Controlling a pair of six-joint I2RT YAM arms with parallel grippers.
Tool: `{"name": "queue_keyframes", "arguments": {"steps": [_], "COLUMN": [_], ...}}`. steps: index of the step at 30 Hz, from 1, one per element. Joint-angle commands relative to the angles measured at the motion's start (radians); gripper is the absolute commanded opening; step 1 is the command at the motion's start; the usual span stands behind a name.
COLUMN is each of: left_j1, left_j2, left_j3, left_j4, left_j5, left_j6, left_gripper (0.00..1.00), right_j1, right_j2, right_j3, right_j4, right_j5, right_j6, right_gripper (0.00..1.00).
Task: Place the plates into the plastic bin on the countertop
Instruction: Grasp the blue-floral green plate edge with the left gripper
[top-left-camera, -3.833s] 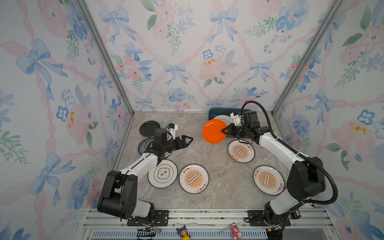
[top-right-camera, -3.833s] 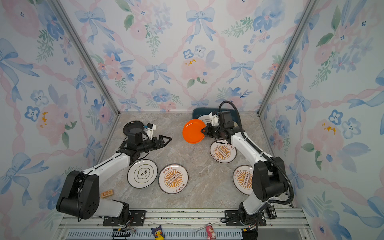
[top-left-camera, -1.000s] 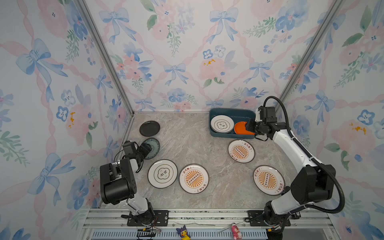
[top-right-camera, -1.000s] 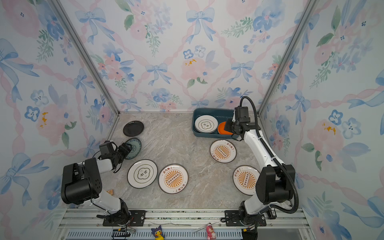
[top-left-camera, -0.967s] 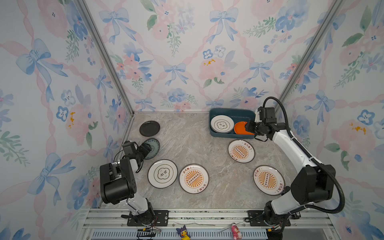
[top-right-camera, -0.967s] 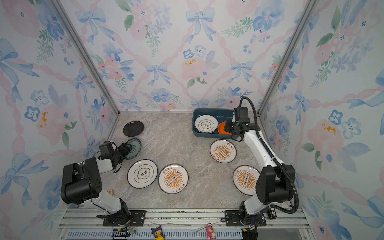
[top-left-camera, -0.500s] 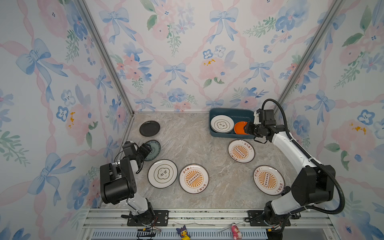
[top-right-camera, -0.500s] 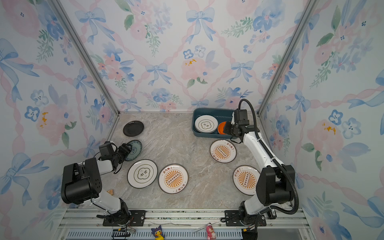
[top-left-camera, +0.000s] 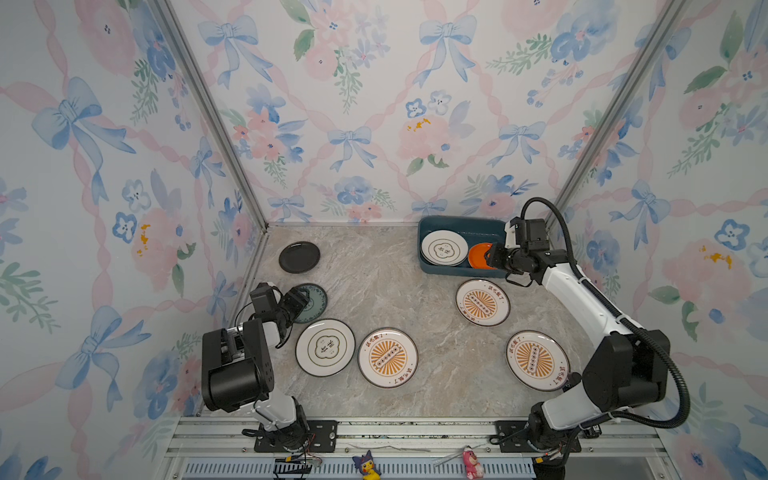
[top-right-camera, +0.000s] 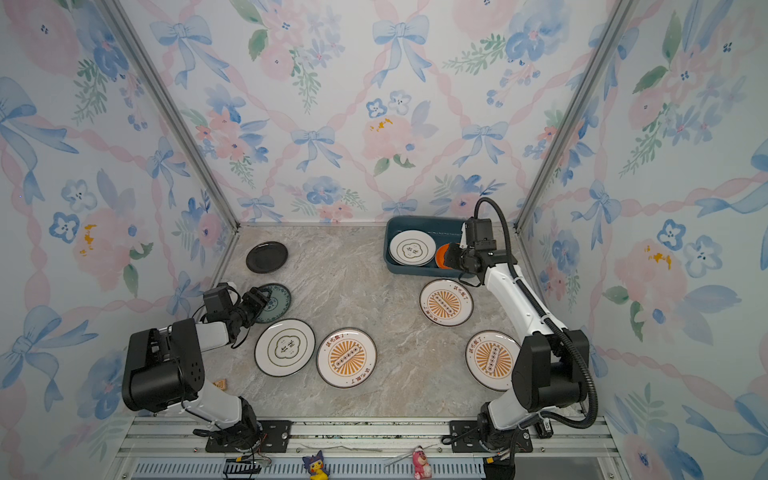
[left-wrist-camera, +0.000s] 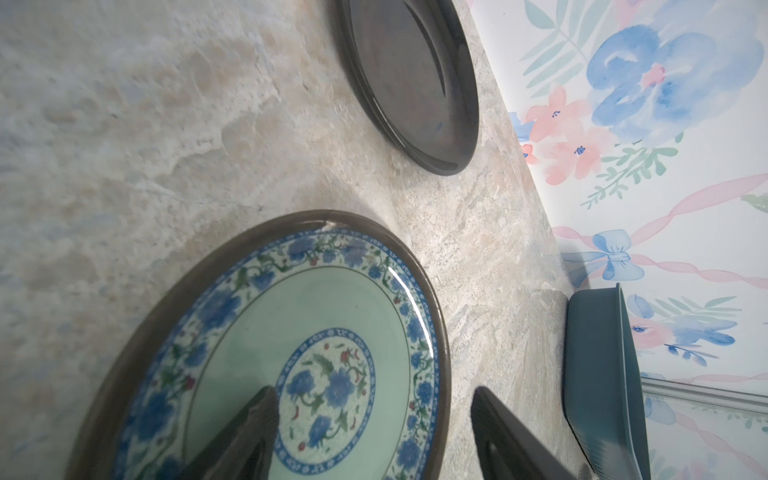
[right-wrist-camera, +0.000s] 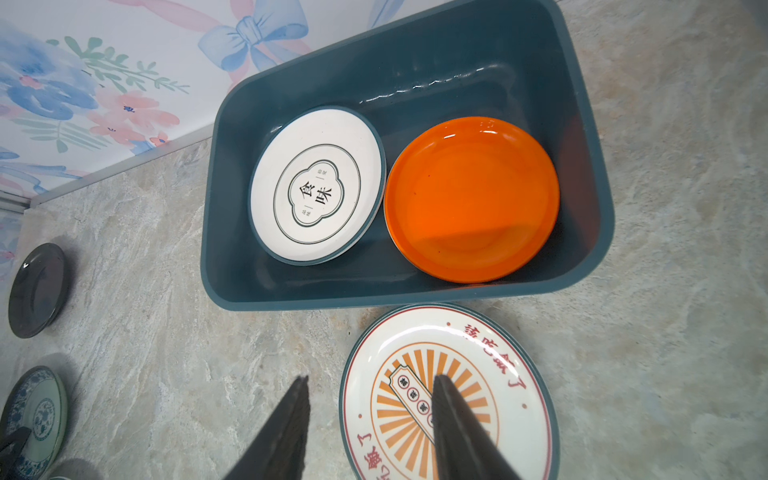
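Floral-papered walls (top-left-camera: 374, 104) enclose a marble-patterned table (top-left-camera: 374, 270). The dark teal plastic bin (top-left-camera: 461, 224) stands at the table's far edge, right of centre. It holds two plates side by side: a white cloud-emblem plate (right-wrist-camera: 316, 187) and a smaller orange plate (right-wrist-camera: 471, 199). On the table, the rear sunburst plate (top-left-camera: 482, 302) lies just in front of the bin, the central sunburst plate (top-left-camera: 387, 357) near the front, and the right sunburst plate (top-left-camera: 537, 360) by the right arm's base. A second cloud plate (top-left-camera: 325, 347) lies just beside the central one. At the left lie the small teal-patterned plate (left-wrist-camera: 299, 353) and, farther back, the small black plate (top-left-camera: 299, 257). The left hand (left-wrist-camera: 374, 392) stands wide, astride the teal-patterned plate's rim, with one jaw over its face and one outside. The right hand (right-wrist-camera: 370, 378), jaws apart and empty, hovers above the bin's right end.
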Motion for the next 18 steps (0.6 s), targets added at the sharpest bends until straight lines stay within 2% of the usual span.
{"name": "queue_keyframes", "arguments": {"steps": [1, 8, 12, 18], "left_j1": [-0.003, -0.002, -0.002, -0.002], "left_j2": [-0.049, -0.163, -0.229, -0.317], "left_j3": [-0.014, -0.014, -0.008, -0.082], "left_j4": [-0.023, -0.09, -0.201, -0.247], "left_j5": [0.02, -0.026, -0.103, -0.141], "left_j6": [-0.021, -0.009, 0.023, 0.017], "left_gripper": [0.75, 0.76, 0.83, 0.85], "right_j1": [0.013, 0.023, 0.032, 0.045], "right_j2": [-0.006, -0.009, -0.011, -0.023], "right_j3": [-0.007, -0.006, -0.007, -0.014], "right_j4": [-0.008, -0.018, -0.018, -0.017], "right_j5": [0.003, 0.013, 0.017, 0.023], "right_j6": [0.0, -0.006, -0.006, -0.009], "right_gripper": [0.46, 0.46, 0.46, 0.46]}}
